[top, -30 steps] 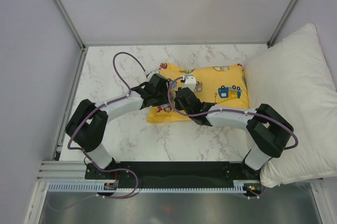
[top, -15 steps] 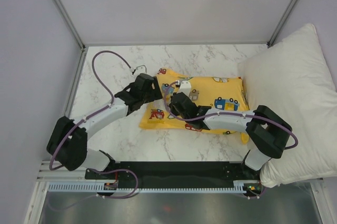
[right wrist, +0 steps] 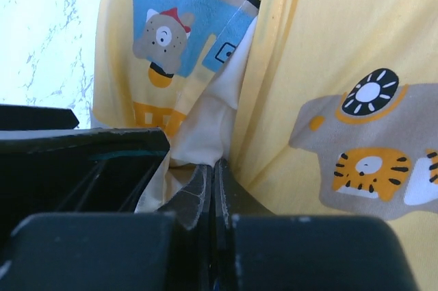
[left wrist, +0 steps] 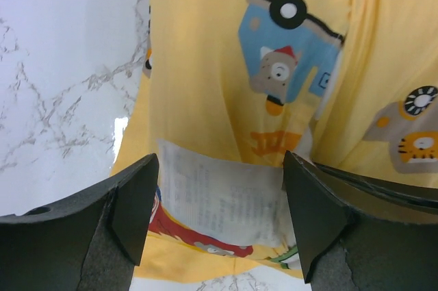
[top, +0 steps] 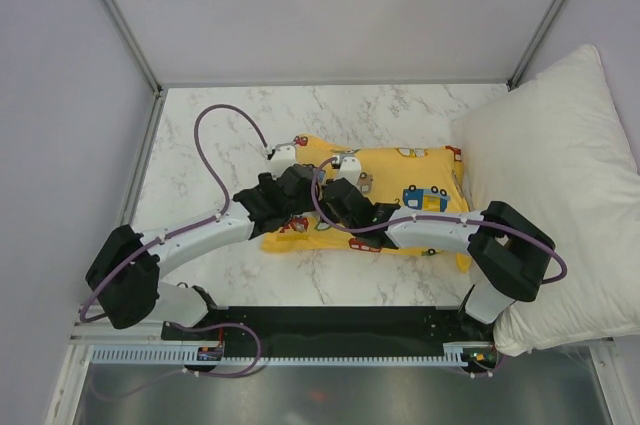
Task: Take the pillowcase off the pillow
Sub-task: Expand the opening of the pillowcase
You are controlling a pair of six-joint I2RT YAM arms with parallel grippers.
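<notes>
Seemingly at the grasping step, the right gripper (right wrist: pixel 211 168) pinches the cream fabric at the slit of the pillowcase (top: pixel 400 195) lying mid-table, while the left gripper (left wrist: pixel 219 168), spread wide, should next clamp the hem.

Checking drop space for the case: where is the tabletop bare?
Bare: white marble tabletop between back wall and yellow cartoon-print fabric pillowcase, and left of it. Crowded: centre, left gripper and right gripper; right edge, large white pillow.
</notes>
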